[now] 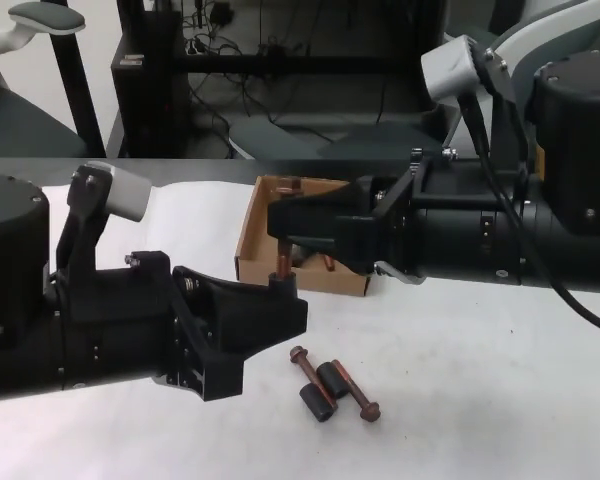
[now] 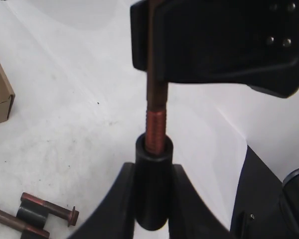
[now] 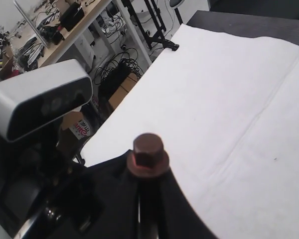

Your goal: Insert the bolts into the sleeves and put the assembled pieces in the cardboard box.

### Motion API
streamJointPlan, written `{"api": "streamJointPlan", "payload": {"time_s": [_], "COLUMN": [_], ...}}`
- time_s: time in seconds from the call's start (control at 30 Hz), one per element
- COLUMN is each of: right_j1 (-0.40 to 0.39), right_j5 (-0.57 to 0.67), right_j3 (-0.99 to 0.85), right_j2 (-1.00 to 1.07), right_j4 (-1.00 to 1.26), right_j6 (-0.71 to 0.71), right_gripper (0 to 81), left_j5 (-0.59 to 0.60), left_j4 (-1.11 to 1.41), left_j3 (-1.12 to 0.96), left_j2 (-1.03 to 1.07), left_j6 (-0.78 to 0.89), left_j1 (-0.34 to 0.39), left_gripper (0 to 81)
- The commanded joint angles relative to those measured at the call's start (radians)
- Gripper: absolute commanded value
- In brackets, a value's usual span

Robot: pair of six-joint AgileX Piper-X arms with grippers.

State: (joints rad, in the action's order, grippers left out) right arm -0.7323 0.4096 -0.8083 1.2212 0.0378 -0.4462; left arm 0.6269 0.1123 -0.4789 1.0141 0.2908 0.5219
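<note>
Left gripper [image 2: 153,172] pinches the sleeve [image 2: 153,199] upright between its fingers, mouth up to take the thread. Right gripper [image 3: 148,204] pinches the bolt [image 2: 156,119] vertical, tip just inside the sleeve.

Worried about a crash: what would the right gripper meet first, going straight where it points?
Likely the left arm's grey camera, beyond the left gripper; heights are hard to judge.

1. White sheet [image 1: 480,400] covers the bench, a long crease running across it.
2. Past its far edge, there's the dark benchtop [image 1: 180,170].
3. Behind, a black rack [image 1: 150,90] stands on grey floor [image 1: 310,110], cables [image 1: 280,48] tangled underneath.
4. Far left, a chair's grey armrest [image 1: 46,16].
5. Off to the side, a wooden desk [image 3: 74,35] cluttered with wires.
</note>
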Motion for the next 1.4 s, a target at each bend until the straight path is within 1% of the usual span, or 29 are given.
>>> {"api": "streamJointPlan", "payload": {"time_s": [0.0,0.73,0.97,1.13,1.37], "right_j1": [-0.02,-0.02,-0.02,-0.02,-0.02], "right_j5": [0.132,0.137,0.12,0.12,0.12], "right_j3": [-0.009,-0.041,-0.041,-0.041,-0.041], "right_j2": [-0.003,0.01,0.043,0.056,0.055], "right_j4": [0.028,0.022,0.02,0.02,0.02], "right_j6": [-0.026,-0.019,-0.113,-0.113,-0.11], "right_gripper": [0.6,0.6,0.6,0.6,0.6], "left_j5": [-0.056,-0.05,-0.05,-0.05,-0.08], "left_j4": [0.033,0.033,0.033,-0.023,-0.141], "left_j3": [-0.008,-0.008,-0.008,-0.008,-0.015], "left_j2": [-0.001,-0.001,-0.001,-0.001,-0.001], "left_j6": [0.009,0.019,0.051,0.044,0.042], "left_j1": [0.001,0.0,0.0,-0.002,-0.002], "left_gripper": [1.7,1.7,1.7,1.7,1.7]}}
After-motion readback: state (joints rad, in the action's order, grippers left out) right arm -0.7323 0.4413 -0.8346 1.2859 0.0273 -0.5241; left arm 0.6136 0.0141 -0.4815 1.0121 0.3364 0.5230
